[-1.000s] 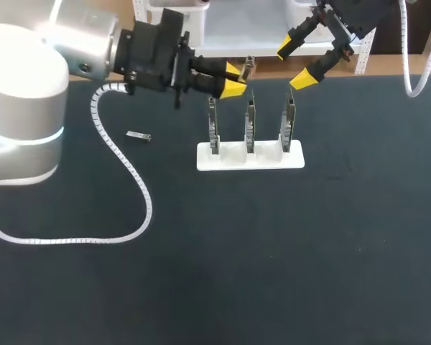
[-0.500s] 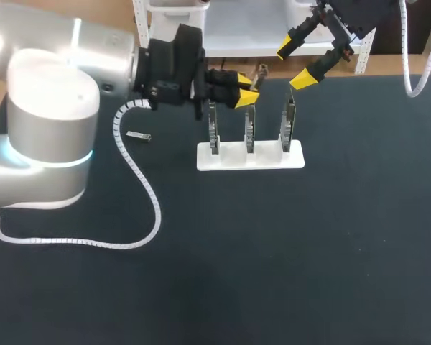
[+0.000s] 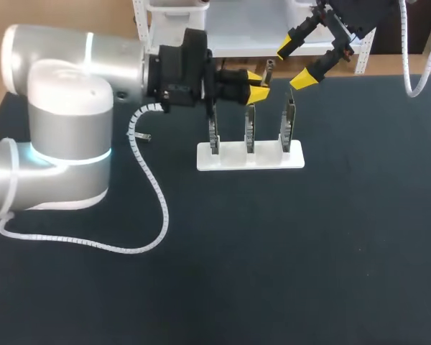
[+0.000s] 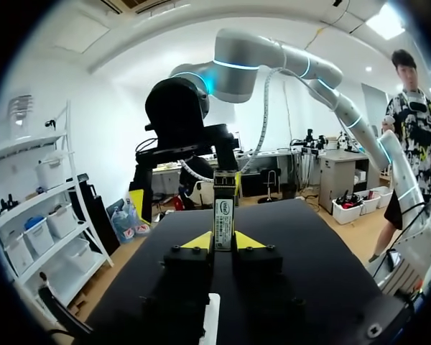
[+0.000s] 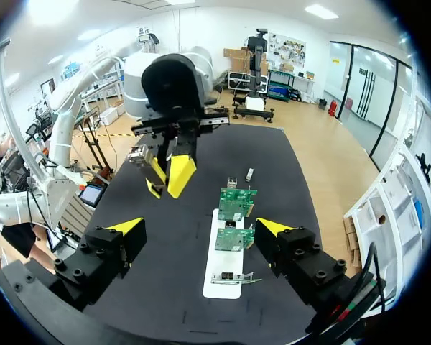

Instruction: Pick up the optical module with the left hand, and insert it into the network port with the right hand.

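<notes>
My left hand (image 3: 259, 85) is clamped on the slim metal optical module (image 3: 269, 69). The module sticks up from between my yellow fingertips, raised over the far side of the middle green circuit board (image 3: 250, 128). Three such boards stand upright in a white rectangular base (image 3: 250, 157) on the black bench (image 3: 316, 251). My right hand (image 3: 294, 65) hangs wide open just right of the module, above the right board (image 3: 288, 123).

Yellow, black, silver, green
The left gripper (image 3: 258, 85) had yellow tips on a black body; between them was a silver optical module (image 4: 223, 215) (white label). Near it stood green boards (image 5: 235, 203) in a white stand (image 3: 250, 156) on the black table (image 3: 273, 251).
</notes>
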Controlling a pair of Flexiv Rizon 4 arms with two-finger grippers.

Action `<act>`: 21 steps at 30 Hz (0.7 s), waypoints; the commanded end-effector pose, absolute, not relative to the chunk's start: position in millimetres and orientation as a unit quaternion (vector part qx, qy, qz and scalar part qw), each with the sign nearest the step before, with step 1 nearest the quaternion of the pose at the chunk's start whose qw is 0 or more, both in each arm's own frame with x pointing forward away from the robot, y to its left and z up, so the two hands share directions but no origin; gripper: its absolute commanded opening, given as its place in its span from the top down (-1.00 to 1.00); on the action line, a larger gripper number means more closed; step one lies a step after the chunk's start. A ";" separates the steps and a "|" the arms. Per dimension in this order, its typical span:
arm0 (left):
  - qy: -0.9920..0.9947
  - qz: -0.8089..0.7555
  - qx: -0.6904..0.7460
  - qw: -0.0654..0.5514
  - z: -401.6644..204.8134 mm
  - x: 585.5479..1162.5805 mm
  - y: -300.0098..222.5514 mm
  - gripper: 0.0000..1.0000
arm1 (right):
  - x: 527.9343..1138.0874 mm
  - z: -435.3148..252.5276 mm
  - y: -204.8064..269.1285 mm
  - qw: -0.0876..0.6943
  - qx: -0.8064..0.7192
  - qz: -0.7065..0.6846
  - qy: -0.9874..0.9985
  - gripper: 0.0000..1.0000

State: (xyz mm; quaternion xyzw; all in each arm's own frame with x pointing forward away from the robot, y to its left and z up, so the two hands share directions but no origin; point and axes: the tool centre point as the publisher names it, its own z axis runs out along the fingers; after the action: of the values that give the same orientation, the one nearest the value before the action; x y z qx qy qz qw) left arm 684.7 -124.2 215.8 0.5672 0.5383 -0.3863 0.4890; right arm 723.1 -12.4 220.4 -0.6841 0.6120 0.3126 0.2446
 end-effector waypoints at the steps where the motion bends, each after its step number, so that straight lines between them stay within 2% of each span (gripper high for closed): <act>1: 0.534 -0.389 0.570 0.489 216.1 690.4 -127.4 1.00 | 720.9 220.2 -12.8 0.247 -0.683 0.311 0.613 -1.00; 11: 0.536 -0.387 0.563 0.496 218.3 691.2 -107.3 1.00 | 720.9 220.2 -12.8 0.247 -0.683 0.311 0.613 -1.00; 21: 0.527 -0.406 0.560 0.494 210.5 695.1 -113.4 1.00 | 720.9 220.2 -12.8 0.247 -0.683 0.311 0.613 -1.00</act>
State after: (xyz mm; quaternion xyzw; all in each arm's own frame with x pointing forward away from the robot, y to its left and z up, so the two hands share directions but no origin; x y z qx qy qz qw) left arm 689.7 -111.1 213.9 0.5600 0.5308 -0.4022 0.4928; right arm 723.1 -12.4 220.4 -0.6841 0.6120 0.3126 0.2445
